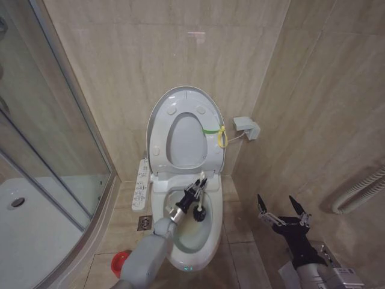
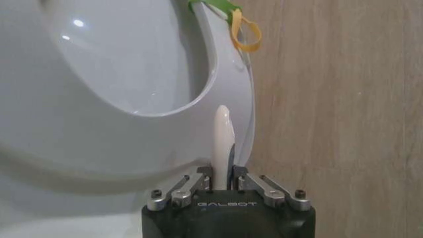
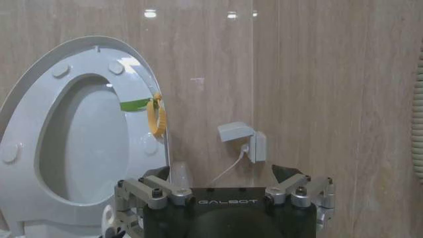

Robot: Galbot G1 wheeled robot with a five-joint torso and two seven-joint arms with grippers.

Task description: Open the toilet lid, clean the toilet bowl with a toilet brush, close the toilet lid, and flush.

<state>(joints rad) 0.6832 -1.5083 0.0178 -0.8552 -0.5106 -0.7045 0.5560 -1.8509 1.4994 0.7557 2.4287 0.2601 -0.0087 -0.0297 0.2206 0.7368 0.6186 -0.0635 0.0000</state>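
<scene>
Jaws of left gripper (image 1: 194, 194) clamp toilet brush (image 1: 200, 208) inside toilet bowl (image 1: 207, 244); right gripper (image 1: 284, 212) jaws spread, idle beside bowl.

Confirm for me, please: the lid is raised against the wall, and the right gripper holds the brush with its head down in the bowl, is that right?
Not quite. In the head view, the left gripper, not the right, is shut on the toilet brush, whose head is down in the toilet bowl. The right gripper hangs open beside the toilet, holding nothing. The toilet lid is indeed raised against the wall.
</scene>
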